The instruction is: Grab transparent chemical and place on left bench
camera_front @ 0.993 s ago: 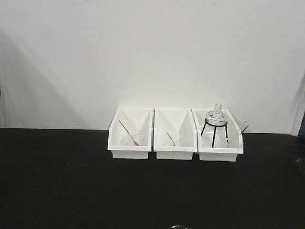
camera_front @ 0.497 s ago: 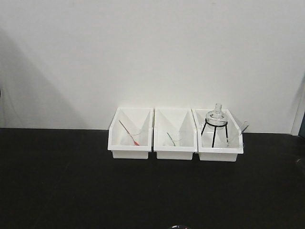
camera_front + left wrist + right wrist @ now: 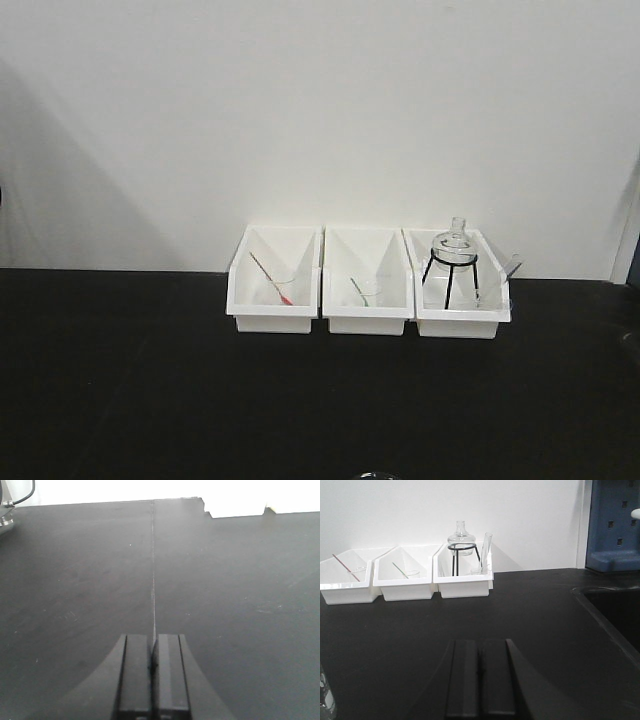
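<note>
Three white bins stand in a row at the back of the black bench (image 3: 150, 380). The right bin (image 3: 460, 322) holds a clear glass flask (image 3: 456, 243) on a black tripod, a clear tube (image 3: 486, 545) and a small clear beaker (image 3: 479, 570). The left bin (image 3: 272, 318) holds a beaker with a red rod (image 3: 272, 280). The middle bin (image 3: 366, 320) holds a beaker with a greenish rod (image 3: 362, 291). My left gripper (image 3: 153, 642) is shut and empty above the bare bench. My right gripper (image 3: 480, 647) is shut and empty, well in front of the bins. Neither gripper shows in the front view.
A sunken black sink (image 3: 612, 615) lies at the right of the bench, with a blue pegboard rack (image 3: 612, 525) behind it. A glass rim (image 3: 375, 476) shows at the bottom edge and glassware (image 3: 324, 700) at the right wrist view's lower left. A bench seam (image 3: 153, 555) runs ahead.
</note>
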### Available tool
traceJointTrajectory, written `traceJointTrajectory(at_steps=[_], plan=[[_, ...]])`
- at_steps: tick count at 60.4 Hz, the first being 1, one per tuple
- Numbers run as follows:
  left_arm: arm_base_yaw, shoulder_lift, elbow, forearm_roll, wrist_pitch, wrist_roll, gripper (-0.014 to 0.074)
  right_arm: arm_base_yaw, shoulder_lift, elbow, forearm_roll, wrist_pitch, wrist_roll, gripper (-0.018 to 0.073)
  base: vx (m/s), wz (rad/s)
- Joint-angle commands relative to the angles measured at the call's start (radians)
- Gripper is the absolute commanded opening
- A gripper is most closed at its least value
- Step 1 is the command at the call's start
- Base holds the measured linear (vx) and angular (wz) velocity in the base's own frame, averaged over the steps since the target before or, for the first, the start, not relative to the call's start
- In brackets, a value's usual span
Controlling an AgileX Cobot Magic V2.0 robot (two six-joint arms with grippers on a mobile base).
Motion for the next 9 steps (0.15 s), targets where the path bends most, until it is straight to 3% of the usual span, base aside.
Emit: traceJointTrajectory(at_steps=[1,9], plan=[[-0.002,-0.019,0.016,-0.001,-0.078,-0.008,-0.0003,-0.005,-0.013,0.007,-0.002,-0.079,0.001,-0.0008,0.00,0.00],[-0.002,-0.019,0.016,-0.001,-0.078,-0.008,-0.0003,-0.005,-0.013,0.007,-0.002,-0.079,0.001,-0.0008,0.00,0.00]])
